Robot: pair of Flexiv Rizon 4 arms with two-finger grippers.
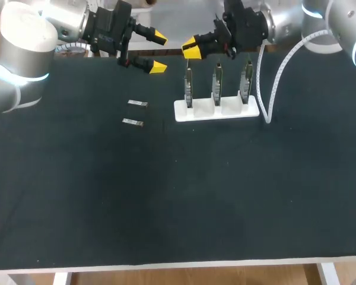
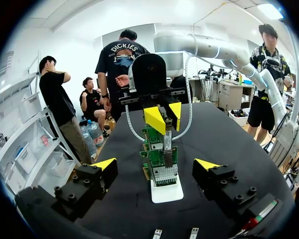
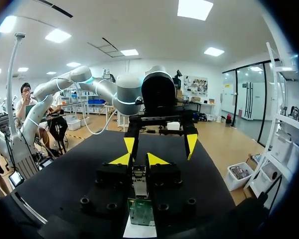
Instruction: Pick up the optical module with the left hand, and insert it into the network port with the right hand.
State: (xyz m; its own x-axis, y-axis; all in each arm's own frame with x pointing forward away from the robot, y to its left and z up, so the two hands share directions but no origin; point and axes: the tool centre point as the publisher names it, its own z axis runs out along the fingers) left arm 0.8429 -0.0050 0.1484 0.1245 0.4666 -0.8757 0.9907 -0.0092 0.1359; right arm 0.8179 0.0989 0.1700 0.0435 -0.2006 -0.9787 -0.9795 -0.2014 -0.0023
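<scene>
My right gripper [image 1: 191, 47] hangs over the leftmost of three green boards [image 1: 188, 89] on a white stand [image 1: 216, 111]. It is shut on a small silver optical module [image 3: 139, 181], which points down at the board's top edge [image 3: 141, 211]. My left gripper [image 1: 158, 53] is open and empty, hovering left of the stand and facing my right gripper [image 2: 164, 115]. Two more optical modules [image 1: 137, 104] [image 1: 132, 122] lie flat on the black mat, left of the stand and under my left gripper [image 2: 157, 164].
A white ribbed cable [image 1: 273, 89] hangs from my right arm down to the mat just right of the stand. The black mat [image 1: 178, 196] stretches bare toward the table's front edge.
</scene>
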